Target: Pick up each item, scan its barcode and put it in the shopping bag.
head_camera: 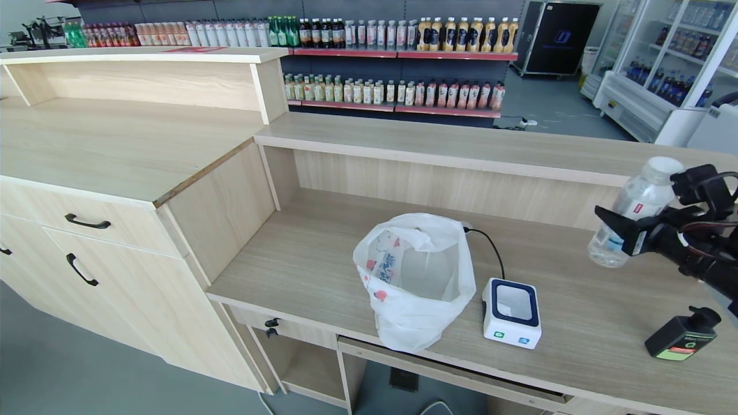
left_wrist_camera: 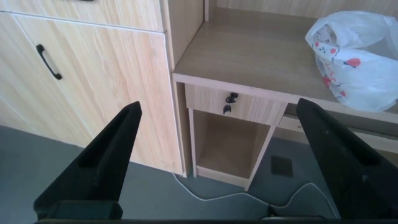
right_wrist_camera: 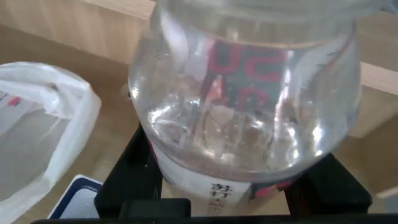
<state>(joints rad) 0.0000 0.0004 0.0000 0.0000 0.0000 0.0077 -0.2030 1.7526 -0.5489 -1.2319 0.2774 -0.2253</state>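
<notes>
While the left claw (left_wrist_camera: 219, 104) hangs with its fingers spread wide above the grey floor (left_wrist_camera: 186, 200), a squat black bottle with a green label (head_camera: 680, 339) rests at the near right edge of the light wood-grain counter (head_camera: 576, 288). Farther in, a white box scanner with a dark blue window frame (head_camera: 512, 311) sits just beside a thin white plastic shopping bag with red print (head_camera: 415, 282), which stands open. Above the counter's right end, the right claw (head_camera: 648, 210) pinches a clear plastic water bottle (head_camera: 639, 196), tilted, off the surface and well apart from the bag; rows of drink bottles (head_camera: 392, 92) line the far shelves.
</notes>
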